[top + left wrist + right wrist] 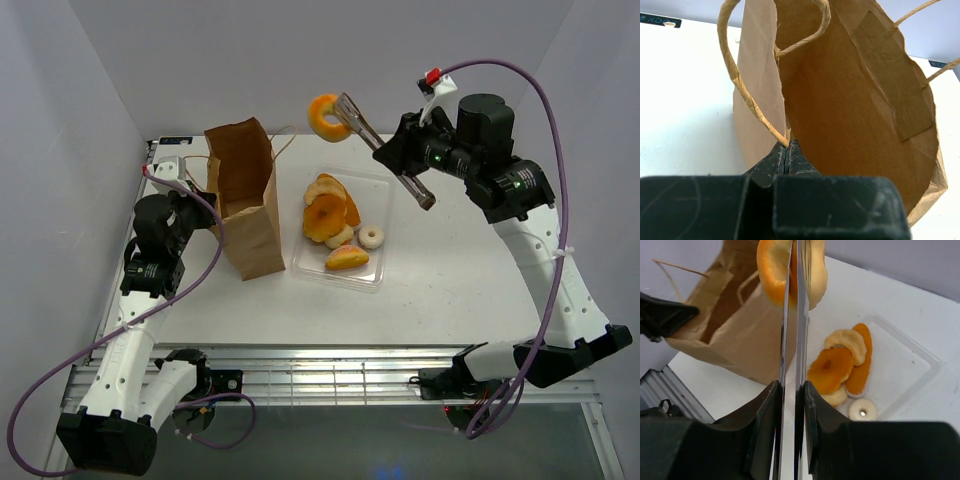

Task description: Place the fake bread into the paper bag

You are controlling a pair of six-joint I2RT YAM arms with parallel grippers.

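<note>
Fake bread is in two places: one orange ring doughnut (325,117) is pinched at the tip of the metal tongs (385,155) and held up in the air, and the other pastries (328,215) lie in the clear tray (374,268) on the white table (450,280). In the top view the doughnut sits at 12 o'clock from the tray and at about 2 o'clock from the mouth of the paper bag (250,200), not over the opening. Inside the tray, several orange buns lean against each other in the 12 o'clock half, a small pale ring (371,237) lies at 3 o'clock, and an orange-pink piece (347,259) lies at 6 o'clock. The paper bag stands upright with its mouth open, just beside the tray at the tray's 9 o'clock. The right gripper (790,400) is clamped on the handle end of the tongs; its fingers press the two blades nearly flat together, and the blades squeeze the doughnut at their far end. The left gripper (786,150) meets the bag from the bag's 9 o'clock side, with its fingers closed together on the near edge of the rim. A looped string handle (740,85) hangs just beside that grip.
</note>
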